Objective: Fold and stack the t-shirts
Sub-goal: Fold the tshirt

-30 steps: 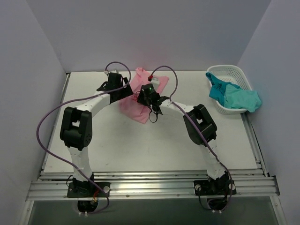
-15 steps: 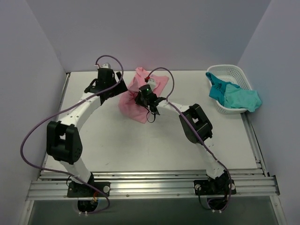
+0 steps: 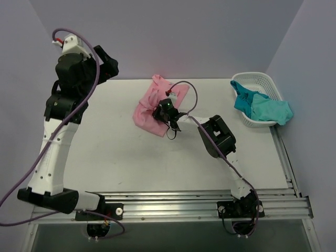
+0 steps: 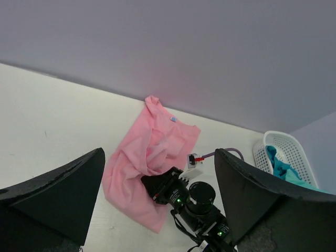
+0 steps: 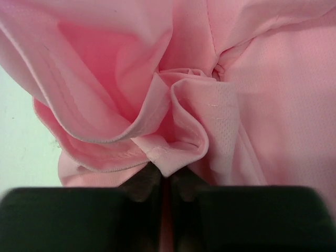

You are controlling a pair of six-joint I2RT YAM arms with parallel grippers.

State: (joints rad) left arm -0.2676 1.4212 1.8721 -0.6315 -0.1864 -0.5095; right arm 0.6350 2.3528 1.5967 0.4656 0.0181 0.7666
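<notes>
Well, the right jaws are pinched shut on a bunched fold of the pink t-shirt (image 3: 144, 113), crumpled at the far middle of the counter (image 3: 105, 149), its length running far-right to near-left. The left jaws hang wide open and empty, high at the far left, so the right arm (image 3: 218, 137) is nearer.

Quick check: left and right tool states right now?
Left tool: open, holding nothing.
Right tool: closed on a fold of the pink t-shirt.
</notes>
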